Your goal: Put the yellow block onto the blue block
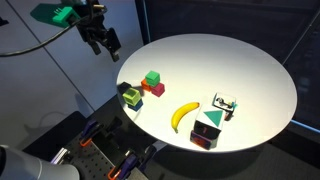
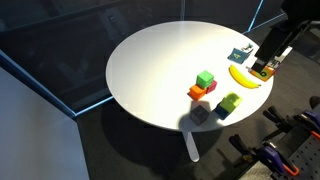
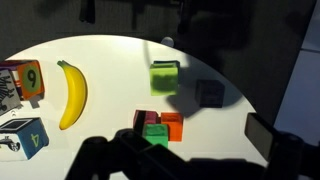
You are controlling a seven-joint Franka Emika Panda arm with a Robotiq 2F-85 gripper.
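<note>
Wrist view: yellow block (image 3: pixel 165 76) resting on surface (image 3: pixel 110 95) near blue block (image 3: pixel 210 93), not touching; in an exterior view, pincer (image 1: pixel 104 46) hanging high, released, empty.

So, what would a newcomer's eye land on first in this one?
The brightly lit white round table stands out against the dark room, and the long banana near its edge catches the eye. Close by sits a cluster of toy cubes: a green block touching a red block, and the yellow block by the rim. The gripper hangs high, away from them.
</note>
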